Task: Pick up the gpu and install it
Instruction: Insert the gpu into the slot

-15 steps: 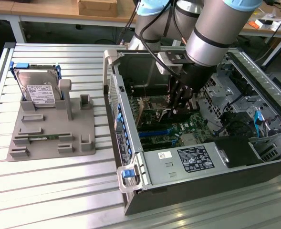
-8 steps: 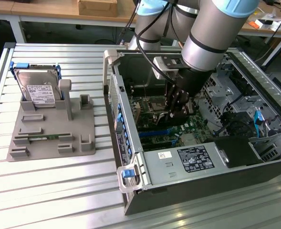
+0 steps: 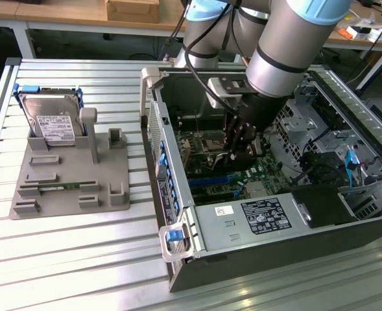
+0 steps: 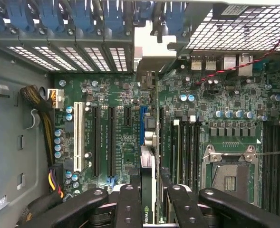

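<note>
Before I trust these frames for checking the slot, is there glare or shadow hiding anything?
Exterior view: bright glare streaks on the slatted table near the front edge; the case interior under the arm sits in shadow. Wrist view: the motherboard is evenly lit, the gpu seen edge-on, and the gripper looks dark and soft.

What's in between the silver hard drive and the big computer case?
Exterior view: the grey holder's two upright posts, then bare slatted table.

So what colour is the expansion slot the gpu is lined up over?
Blue; the slot under the gpu shows best in the wrist view.
</note>
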Controlling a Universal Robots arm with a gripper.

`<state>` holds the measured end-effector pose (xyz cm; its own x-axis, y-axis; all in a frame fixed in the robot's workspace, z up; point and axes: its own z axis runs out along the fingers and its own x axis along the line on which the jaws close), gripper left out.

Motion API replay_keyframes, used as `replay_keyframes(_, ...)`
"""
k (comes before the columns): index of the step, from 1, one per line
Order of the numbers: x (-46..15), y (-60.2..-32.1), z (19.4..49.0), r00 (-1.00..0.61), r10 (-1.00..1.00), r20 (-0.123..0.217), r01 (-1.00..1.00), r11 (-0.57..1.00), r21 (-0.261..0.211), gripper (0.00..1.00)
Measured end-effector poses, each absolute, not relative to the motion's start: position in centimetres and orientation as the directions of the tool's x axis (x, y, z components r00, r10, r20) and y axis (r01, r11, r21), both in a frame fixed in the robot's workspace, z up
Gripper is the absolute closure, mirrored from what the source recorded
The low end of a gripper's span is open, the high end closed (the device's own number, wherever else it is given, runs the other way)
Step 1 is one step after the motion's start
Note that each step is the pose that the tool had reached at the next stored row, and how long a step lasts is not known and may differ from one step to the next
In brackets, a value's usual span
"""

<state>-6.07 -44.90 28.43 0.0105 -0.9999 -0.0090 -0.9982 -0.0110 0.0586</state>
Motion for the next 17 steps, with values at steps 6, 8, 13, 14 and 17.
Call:
replay_keyframes(6, -6.13, -44.93, 28.43, 0.011, -1.000, -0.009, -0.998, -0.011, 0.059, 0.74)
replay_keyframes(8, -6.13, -44.94, 28.43, 0.011, -1.000, -0.009, -0.998, -0.011, 0.059, 0.74)
replay_keyframes(13, -6.32, -44.93, 28.40, 0.011, -1.000, -0.009, -0.998, -0.011, 0.059, 0.74)
replay_keyframes(14, -6.45, -44.93, 28.38, 0.011, -1.000, -0.009, -0.998, -0.011, 0.059, 0.74)
replay_keyframes(17, -6.52, -44.93, 28.38, 0.011, -1.000, -0.009, -0.998, -0.011, 0.059, 0.74)
